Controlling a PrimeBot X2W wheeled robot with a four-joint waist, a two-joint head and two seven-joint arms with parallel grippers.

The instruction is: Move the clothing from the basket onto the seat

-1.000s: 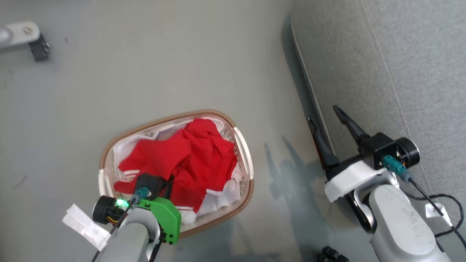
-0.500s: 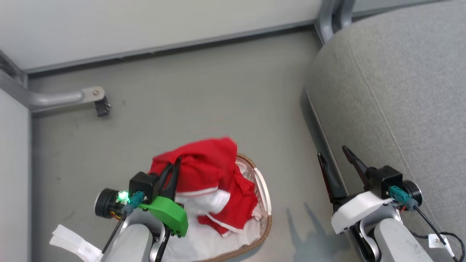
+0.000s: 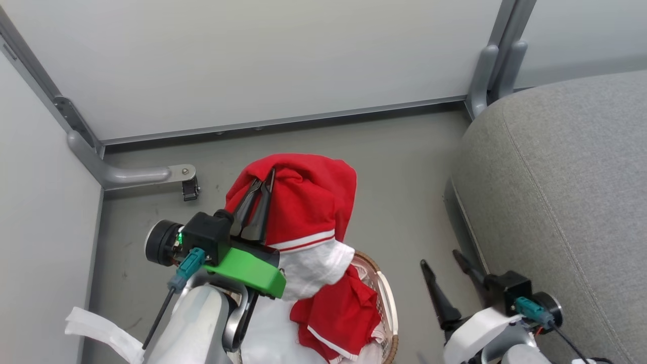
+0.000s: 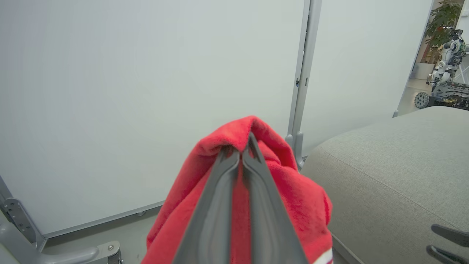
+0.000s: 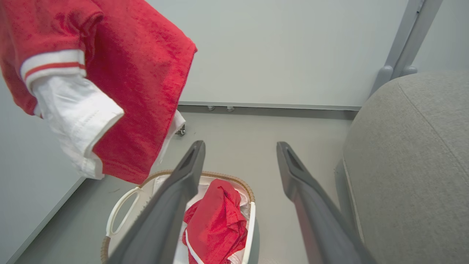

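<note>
My left gripper [image 3: 267, 177] [image 4: 240, 146] is shut on a fold of the red clothing [image 3: 308, 197] [image 4: 278, 183] [image 5: 139, 73], held high above the basket [image 3: 386, 298] [image 5: 121, 209]. The cloth drapes over the fingers, with its white trim and a white part hanging below. More red fabric [image 3: 338, 313] [image 5: 216, 223] lies inside the basket; whether it joins the lifted piece I cannot tell. The grey seat [image 3: 556, 192] [image 4: 384, 176] [image 5: 414, 146] is to the right. My right gripper [image 3: 440, 259] [image 5: 240, 145] stands open and empty between basket and seat.
White partition panels with grey posts [image 3: 493, 65] close off the back and left. A grey bracket foot with a caster [image 3: 189, 189] sits on the floor left of the clothing. Bare grey floor [image 3: 404, 167] lies between basket and seat. Another robot [image 4: 443, 73] stands far off.
The left gripper has risen, pulling the red clothing up out of the basket. The head camera has tilted up, bringing the wall into view. The right gripper stays open.
</note>
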